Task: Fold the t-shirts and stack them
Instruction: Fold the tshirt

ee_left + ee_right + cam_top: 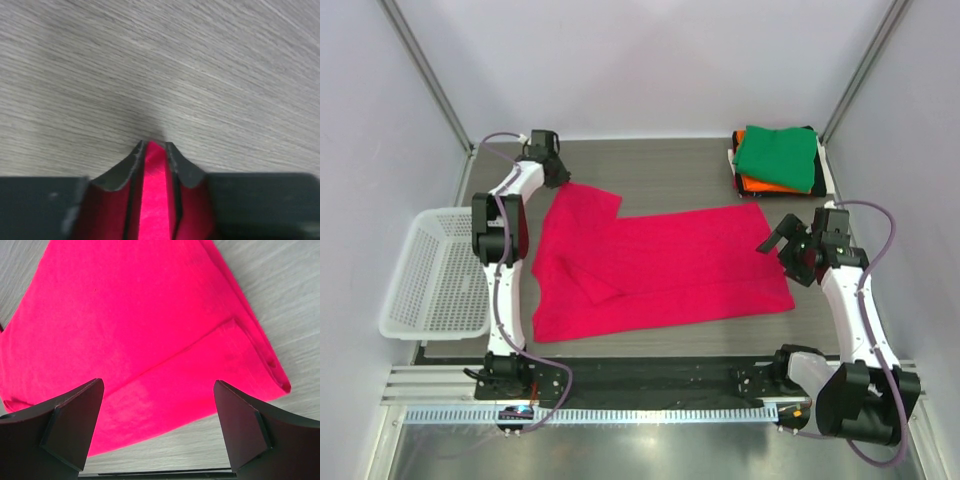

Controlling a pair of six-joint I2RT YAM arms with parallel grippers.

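grey table (660, 165) bears spread pink-red t-shirt (660, 265) and folded shirt stack (778, 157).

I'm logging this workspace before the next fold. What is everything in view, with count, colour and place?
pink-red t-shirt: 1, bright pink-red, spread across the table's middle
folded t-shirts: one stack, green on top, orange beneath, dark and white edges lower, far right corner
basket: 1, white mesh, at the table's left edge
table: 1, grey wood-grain
left gripper: 1, black, pinching the pink-red t-shirt's far left corner
right gripper: 1, black, open, over its right edge
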